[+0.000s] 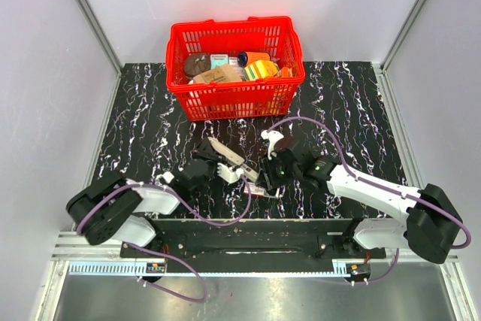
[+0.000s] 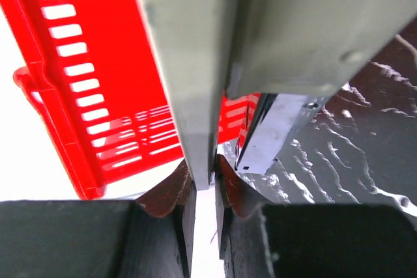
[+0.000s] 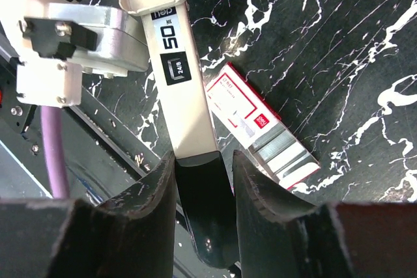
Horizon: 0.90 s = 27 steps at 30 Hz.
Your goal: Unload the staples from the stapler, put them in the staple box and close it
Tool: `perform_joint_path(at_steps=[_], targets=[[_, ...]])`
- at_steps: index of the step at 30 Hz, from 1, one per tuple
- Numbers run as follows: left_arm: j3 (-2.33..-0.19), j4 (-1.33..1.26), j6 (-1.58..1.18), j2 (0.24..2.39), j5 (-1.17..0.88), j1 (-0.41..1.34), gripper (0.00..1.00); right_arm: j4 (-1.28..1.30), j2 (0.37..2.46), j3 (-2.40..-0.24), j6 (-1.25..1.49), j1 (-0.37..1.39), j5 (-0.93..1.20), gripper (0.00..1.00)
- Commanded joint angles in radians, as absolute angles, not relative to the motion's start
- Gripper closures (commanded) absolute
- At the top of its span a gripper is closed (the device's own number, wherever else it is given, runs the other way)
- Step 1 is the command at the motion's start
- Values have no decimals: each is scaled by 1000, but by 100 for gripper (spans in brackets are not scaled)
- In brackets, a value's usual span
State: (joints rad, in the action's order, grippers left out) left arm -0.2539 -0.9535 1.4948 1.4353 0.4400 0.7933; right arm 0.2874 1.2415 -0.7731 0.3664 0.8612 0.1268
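Observation:
The off-white stapler is hinged open at the table's middle, between my two grippers. My left gripper is shut on a thin edge of its grey-white upper arm; in the left wrist view my left gripper pinches that edge, with the stapler's metal inner part to the right. My right gripper is shut on the stapler's black end, and my right gripper has the off-white labelled body running away from it. No staple strip shows in the stapler.
The red basket, full of items, stands just behind the stapler and shows in the left wrist view. An open red-and-white staple box lies right of the stapler. A small white oblong piece lies behind my right gripper.

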Motion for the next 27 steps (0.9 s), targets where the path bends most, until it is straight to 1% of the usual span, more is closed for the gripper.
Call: perform_joint_path(at_steps=[1, 2, 3, 5, 6, 8, 10, 17, 21, 27], targets=[[-387, -614, 1269, 1313, 381, 778, 91, 42, 1247, -833, 528, 831, 69, 100], [-429, -532, 1214, 1322, 385, 773, 93, 34, 1259, -839, 537, 831, 60, 100], [-431, -570, 1185, 1313, 429, 794, 96, 35, 1275, -853, 546, 830, 80, 100], [-463, -475, 1105, 1222, 366, 799, 95, 16, 1287, -868, 554, 831, 129, 100], [-521, -372, 1003, 1186, 336, 792, 95, 11, 1285, -859, 572, 831, 124, 100], [-685, -92, 797, 1173, 235, 723, 95, -34, 1284, -856, 583, 831, 104, 100], [-721, 21, 727, 1166, 163, 686, 95, -46, 1289, -865, 592, 831, 110, 100], [-698, 107, 707, 1146, 87, 686, 94, -115, 1296, -888, 653, 831, 155, 100], [-683, 113, 724, 1138, 89, 686, 94, -85, 1289, -893, 644, 831, 161, 100], [-666, 111, 764, 1121, 101, 680, 94, -6, 1224, -876, 589, 831, 117, 100]])
